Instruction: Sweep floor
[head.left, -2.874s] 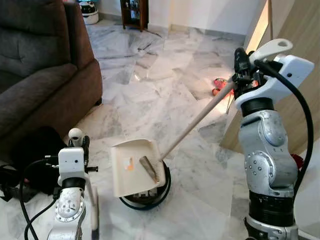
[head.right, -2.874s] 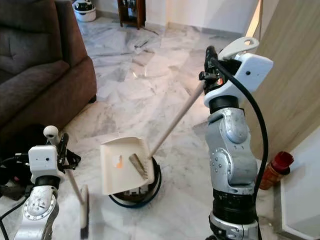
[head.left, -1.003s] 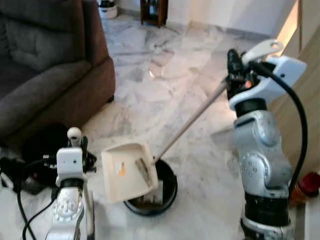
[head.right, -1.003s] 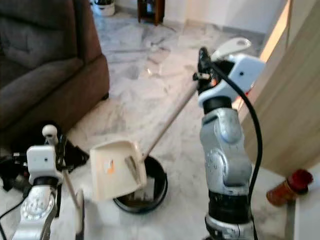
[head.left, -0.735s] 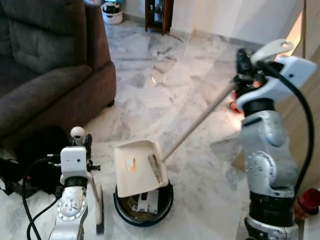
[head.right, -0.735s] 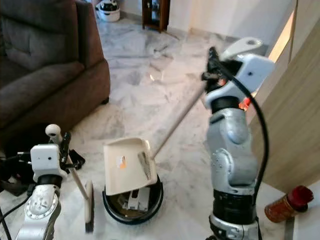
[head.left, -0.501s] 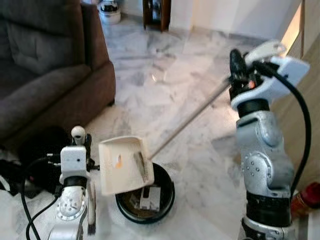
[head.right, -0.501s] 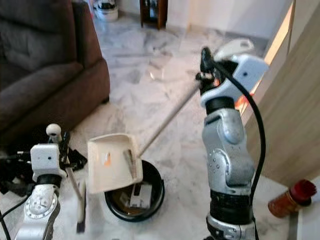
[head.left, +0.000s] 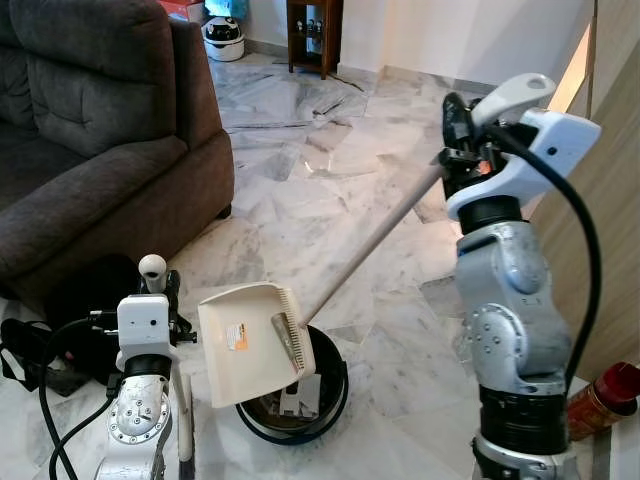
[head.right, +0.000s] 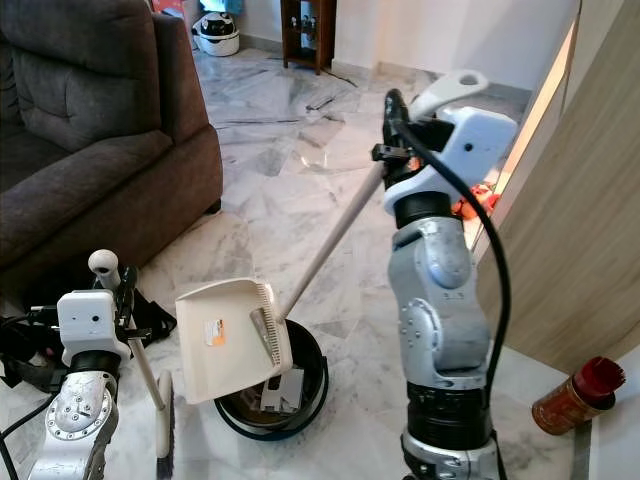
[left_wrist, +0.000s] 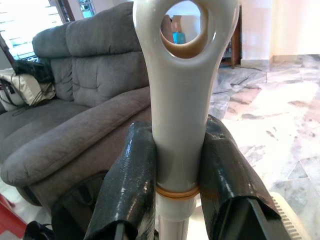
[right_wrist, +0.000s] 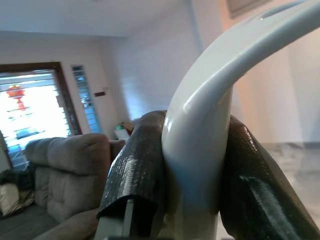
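A cream dustpan (head.left: 245, 340) hangs tilted over a round black bin (head.left: 335, 395) on the marble floor, with a small orange scrap (head.left: 237, 340) stuck on it. Its long handle (head.left: 380, 235) rises to my right gripper (head.left: 455, 150), which is shut on the handle's top; in the right wrist view the black fingers (right_wrist: 135, 170) clamp the cream grip (right_wrist: 200, 140). My left gripper (head.left: 165, 300) is shut on the broom handle (left_wrist: 180, 125), held low at the left. The broom's head (head.right: 163, 430) is down by the floor beside the bin.
A dark grey sofa (head.left: 90, 130) fills the left, with a black bag and cables (head.left: 60, 320) at its foot. A wooden panel (head.left: 615, 200) and a red-capped bottle (head.left: 600, 400) stand at the right. Marble floor runs ahead to a dark cabinet (head.left: 310, 35).
The whole picture swayed as the camera moved. The dustpan stays tipped over the black bin, and both grippers keep their hold.
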